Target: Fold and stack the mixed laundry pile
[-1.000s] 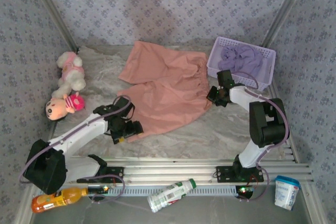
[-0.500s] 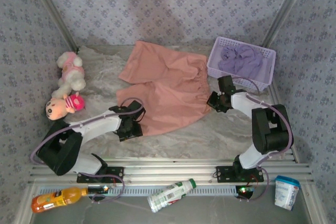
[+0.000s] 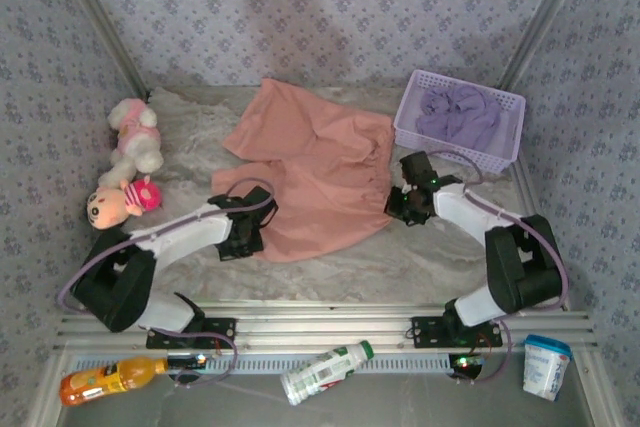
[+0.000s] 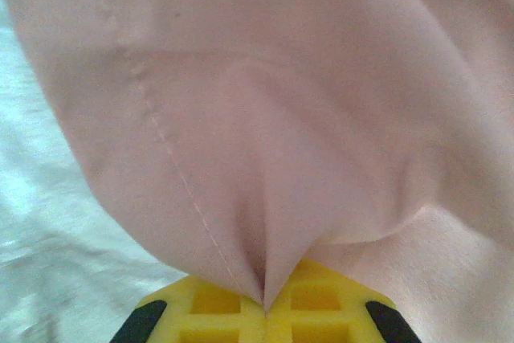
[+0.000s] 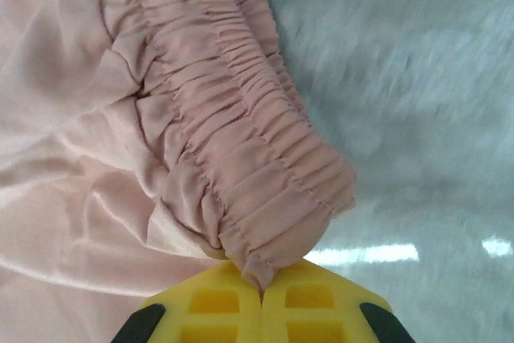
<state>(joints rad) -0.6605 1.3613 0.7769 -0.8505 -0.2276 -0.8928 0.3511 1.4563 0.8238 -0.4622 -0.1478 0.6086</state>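
Salmon-pink shorts (image 3: 320, 177) spread on table; left jaws clamped on hem, right jaws clamped on elastic waistband.

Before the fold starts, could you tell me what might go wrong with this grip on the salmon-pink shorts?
The right gripper clamps only the tip of the gathered elastic waistband of the salmon-pink fabric shorts; lifting may pull it free.
The left gripper pinches a thin fold by the stitched hem, which could slip.
The lavender plastic mesh basket stands near the right arm; a swing might bump it.
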